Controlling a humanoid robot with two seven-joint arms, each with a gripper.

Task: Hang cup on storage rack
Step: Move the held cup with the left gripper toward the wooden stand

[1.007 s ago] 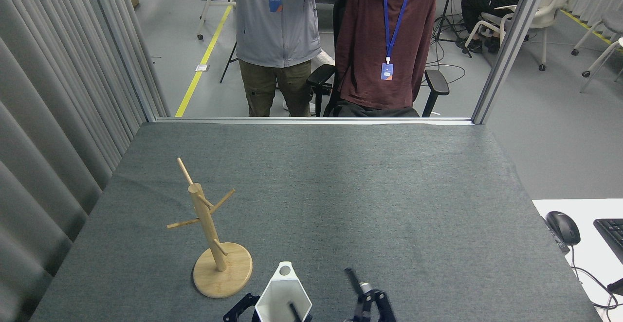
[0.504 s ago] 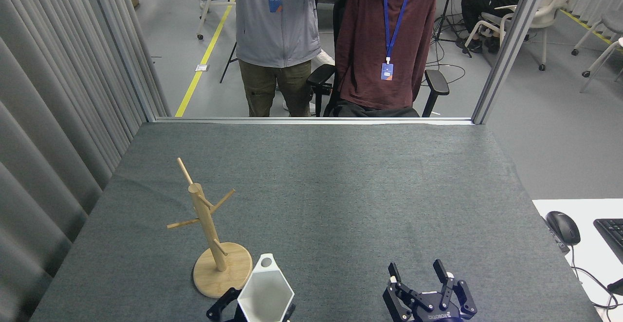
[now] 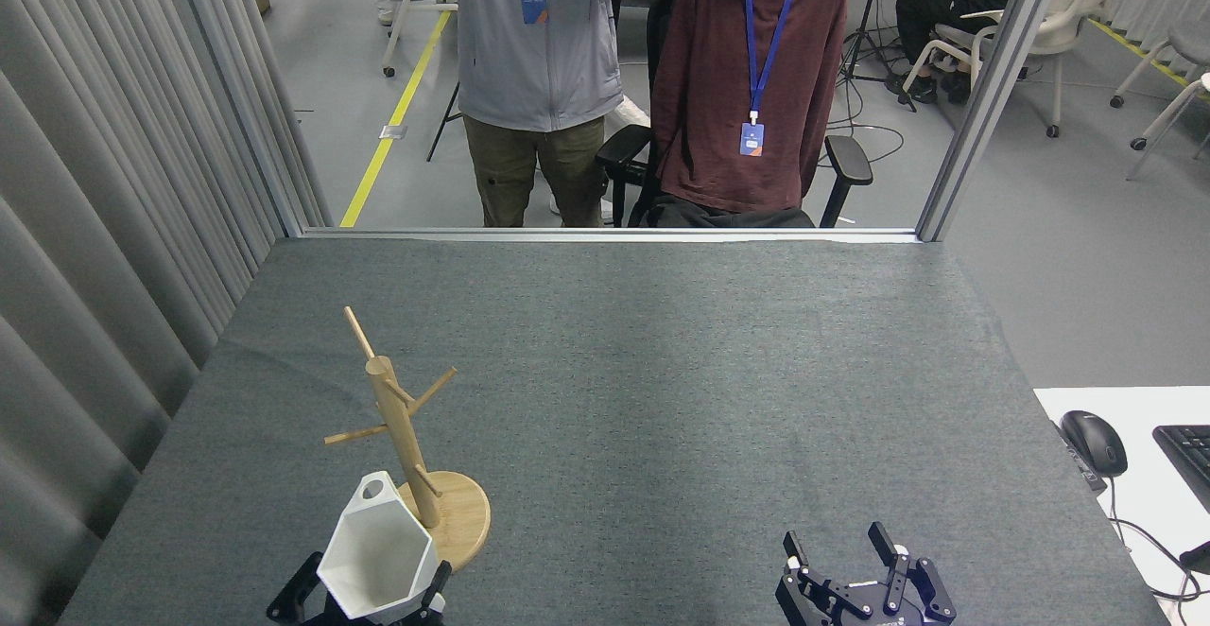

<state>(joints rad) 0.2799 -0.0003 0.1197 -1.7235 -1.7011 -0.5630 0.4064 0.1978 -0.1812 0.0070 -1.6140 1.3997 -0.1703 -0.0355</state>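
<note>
Grey felt table, curtained left; left jaws grip the cup, right jaws spread empty

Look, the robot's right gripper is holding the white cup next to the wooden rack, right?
Not quite. It's the left gripper that holds the white cup next to the wooden rack. The head view shows the right gripper open and holding nothing, off to the side.
</note>
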